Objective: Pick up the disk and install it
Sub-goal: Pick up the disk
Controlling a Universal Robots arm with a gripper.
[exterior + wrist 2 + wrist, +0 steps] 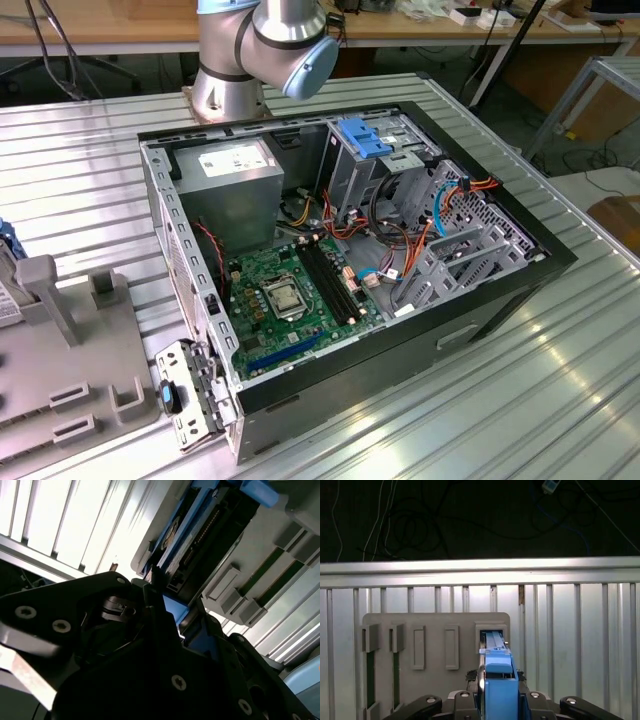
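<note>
Evidently mid-pick: on the exterior view's left lies the grey holder (70, 340), and the disk (494, 641) stands on edge in one of its slots, the gripper (498, 682) jaws pinching its blue rail. A straight, untwisted pull should keep the rails from binding. The wrist points down; the arm (265, 45) rises behind the computer case (480, 290).

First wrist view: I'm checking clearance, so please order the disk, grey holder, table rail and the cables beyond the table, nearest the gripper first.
1. The disk, right at the gripper.
2. The grey holder, around the disk's slot.
3. The table rail, beyond the holder.
4. The cables, past the rail, farthest.
</note>
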